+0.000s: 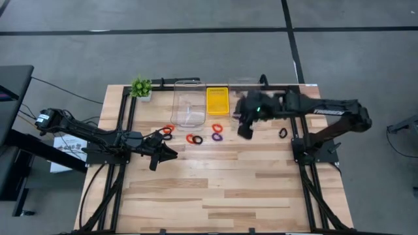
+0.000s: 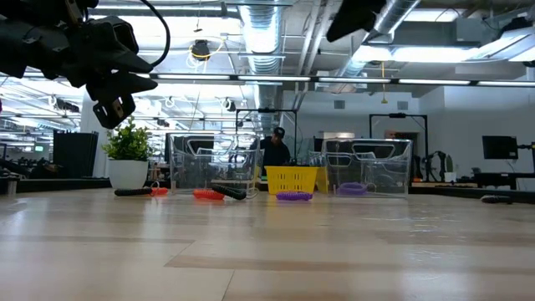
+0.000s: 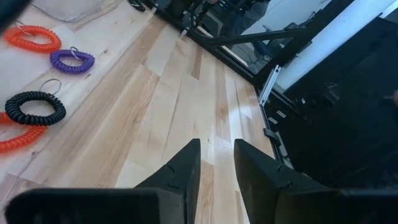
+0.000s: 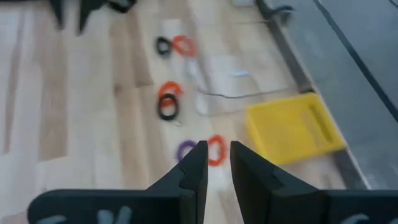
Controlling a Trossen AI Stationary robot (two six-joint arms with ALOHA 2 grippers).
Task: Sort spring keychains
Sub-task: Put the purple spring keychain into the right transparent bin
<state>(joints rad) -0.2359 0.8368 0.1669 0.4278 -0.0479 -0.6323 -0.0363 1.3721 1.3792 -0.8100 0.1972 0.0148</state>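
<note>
Spring keychains lie on the table's far half. A red and a black one (image 1: 168,130) lie together, another red-and-black pair (image 1: 194,139) is beside them, then a purple one (image 1: 217,137), a red one (image 1: 217,128) and a lone black one (image 1: 283,133) far right. My left gripper (image 1: 163,151) hovers near the first pair, fingers (image 3: 186,163) narrowly open and empty. Black (image 3: 35,107), purple (image 3: 71,61) and red (image 3: 34,38) coils lie off to its side. My right gripper (image 1: 245,127) hangs above the table beside the right container, narrowly open and empty, above the purple (image 4: 185,149) and red (image 4: 216,149) coils.
Two clear containers (image 1: 187,103) (image 1: 243,83) stand at the far edge with the yellow tray (image 1: 217,101) between them. A purple coil (image 2: 351,189) seems to lie in the right container. A small green plant (image 1: 141,88) stands at the far left. The near half is bare wood.
</note>
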